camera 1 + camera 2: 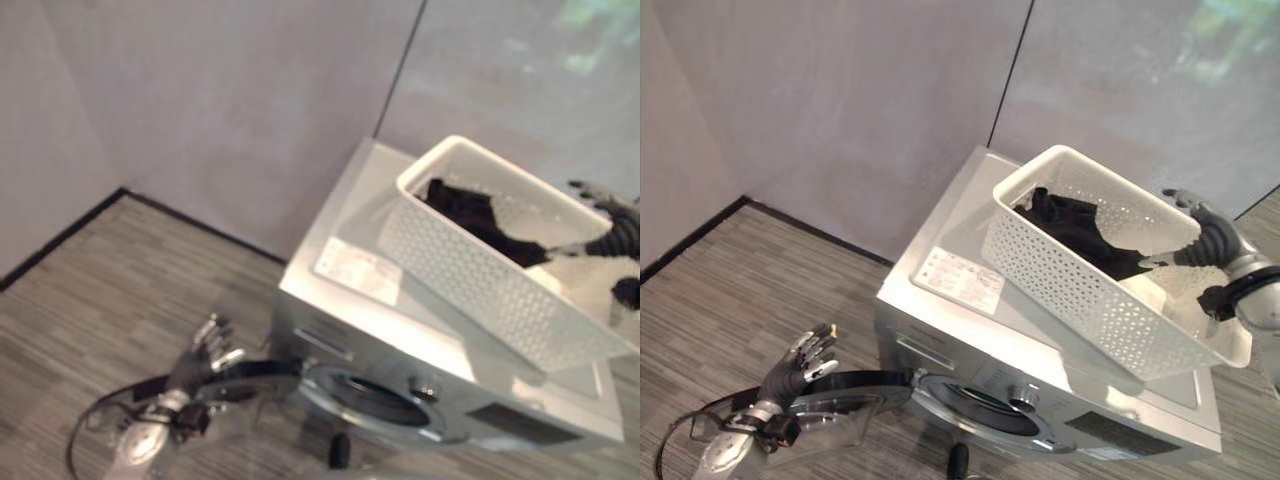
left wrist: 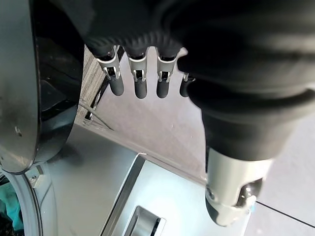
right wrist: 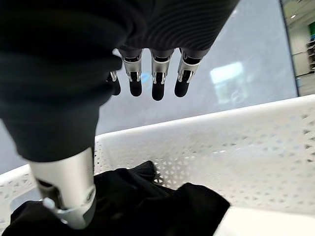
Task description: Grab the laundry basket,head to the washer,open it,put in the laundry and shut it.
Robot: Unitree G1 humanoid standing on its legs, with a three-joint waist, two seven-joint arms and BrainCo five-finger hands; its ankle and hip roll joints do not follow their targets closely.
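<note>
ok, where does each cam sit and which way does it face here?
Left eye view: on the head, looking down at the washer, its open door, the laundry basket on top; left hand by the door.
Right eye view: same scene, slightly offset; right hand at the basket's far end.
Left wrist view: along the open left hand, toward the washer's front and door edge.
Right wrist view: along the open right hand, into the basket at the dark laundry.
Shared: both eyes and the right wrist show basket and laundry.
</note>
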